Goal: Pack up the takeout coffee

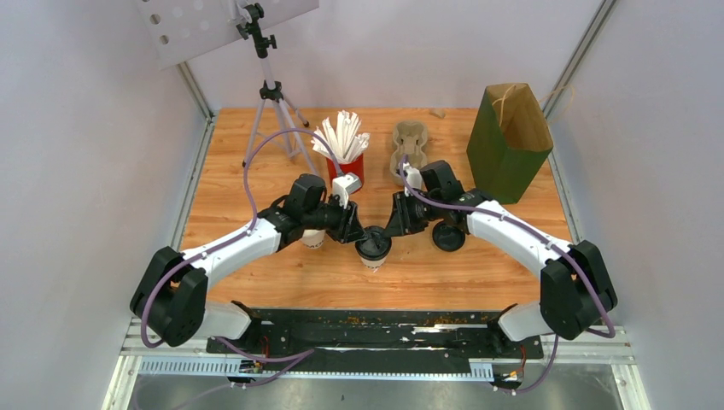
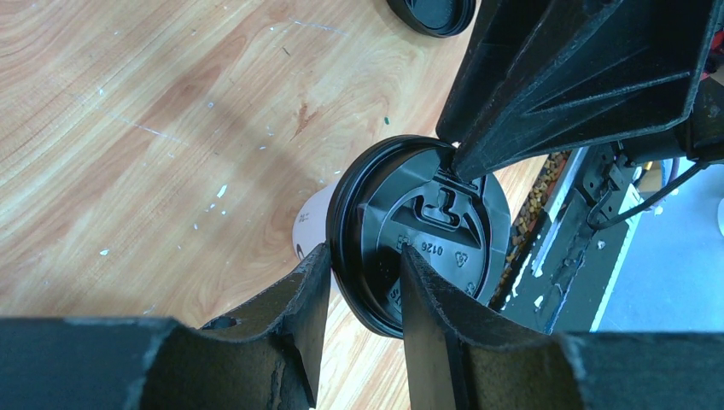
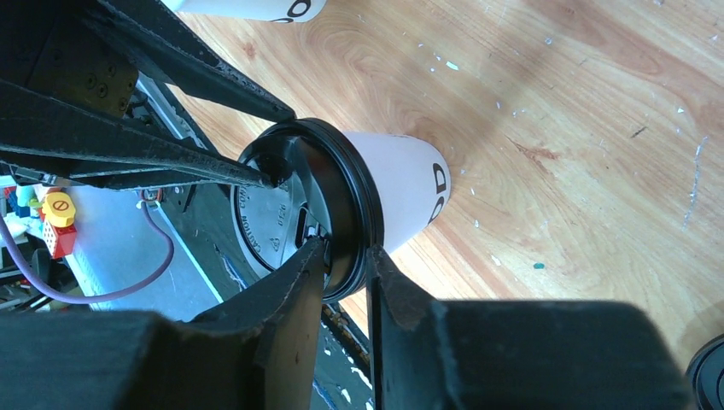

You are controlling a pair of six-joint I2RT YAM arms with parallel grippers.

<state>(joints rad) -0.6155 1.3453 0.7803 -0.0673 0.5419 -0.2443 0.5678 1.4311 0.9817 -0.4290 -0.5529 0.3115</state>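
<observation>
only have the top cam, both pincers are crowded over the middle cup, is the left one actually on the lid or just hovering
observer: Left wrist view: the left pincer grips across the black lid at its rim, one finger on top, the other outside the rim beside the coffee cup wall.
operator: and the right one
observer: Same from the opposite side; the right pincer pinches the rim, one finger on the lid's top, one on its outer edge.
operator: lid seated
observer: On the side the right wrist view shows, the rim hugs the cup's mouth with no gap; the far side is hidden.
</observation>
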